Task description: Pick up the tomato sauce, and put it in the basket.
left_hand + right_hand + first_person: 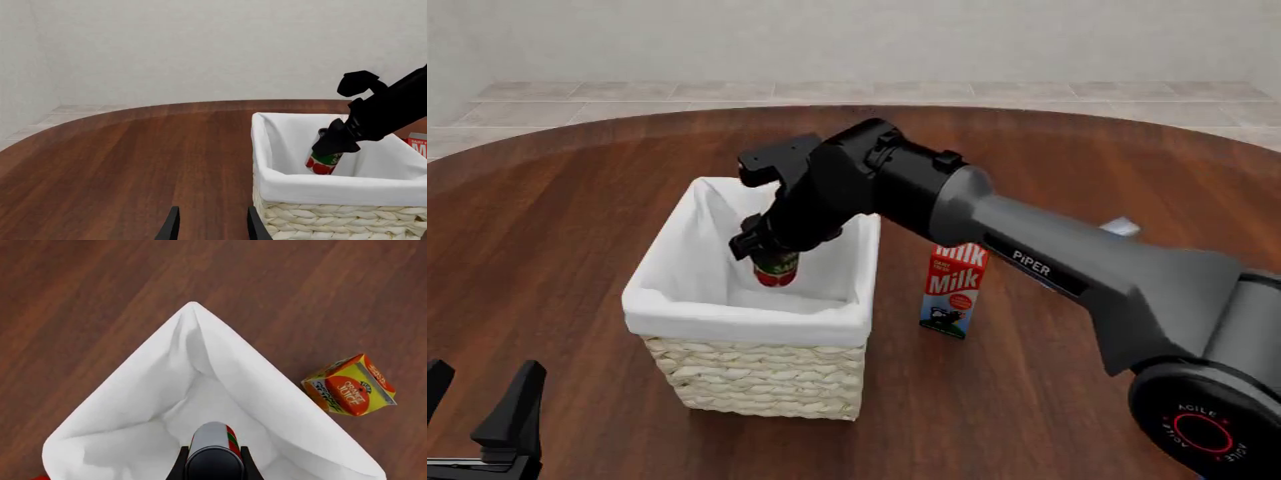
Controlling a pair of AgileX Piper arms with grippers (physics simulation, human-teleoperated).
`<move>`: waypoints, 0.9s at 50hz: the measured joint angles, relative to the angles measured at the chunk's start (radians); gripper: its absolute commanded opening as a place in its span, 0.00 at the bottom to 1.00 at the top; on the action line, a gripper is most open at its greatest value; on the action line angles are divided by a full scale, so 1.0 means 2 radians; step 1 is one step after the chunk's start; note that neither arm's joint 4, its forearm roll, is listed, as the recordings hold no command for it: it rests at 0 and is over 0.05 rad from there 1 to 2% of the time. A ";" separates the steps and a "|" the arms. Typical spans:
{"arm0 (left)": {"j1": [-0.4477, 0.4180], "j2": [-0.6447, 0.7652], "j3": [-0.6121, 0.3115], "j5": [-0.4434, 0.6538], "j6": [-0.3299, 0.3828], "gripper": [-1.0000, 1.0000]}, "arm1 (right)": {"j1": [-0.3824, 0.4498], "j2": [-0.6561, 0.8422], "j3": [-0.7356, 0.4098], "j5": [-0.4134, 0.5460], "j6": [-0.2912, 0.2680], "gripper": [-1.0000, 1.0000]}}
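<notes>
- Tomato sauce [775, 268] sits left of centre in the front view, inside the basket [747, 318], clamped at its top by the right gripper [769, 250] and hanging tilted above the liner floor.
- Left gripper [487, 410], lower left corner, holds nothing, fingers parted.
- Risk, as I judge it: released while tilted, the can may topple or roll against the liner wall.
- Lifting out carelessly could snag the folded cloth rim; the milk carton [952, 292] stands just beside the basket.
</notes>
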 measured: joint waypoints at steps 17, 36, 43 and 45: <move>0.000 0.000 0.000 0.000 0.000 1.00 | -0.001 0.012 0.004 -0.001 0.001 0.00; 0.000 0.000 0.000 0.000 0.000 1.00 | -0.002 0.031 0.001 -0.003 0.003 0.00; 0.000 0.000 0.000 0.000 0.000 1.00 | -0.004 0.037 -0.001 -0.004 0.003 0.00; 0.000 0.000 0.000 0.000 0.000 1.00 | -0.004 0.038 -0.001 -0.005 0.003 0.00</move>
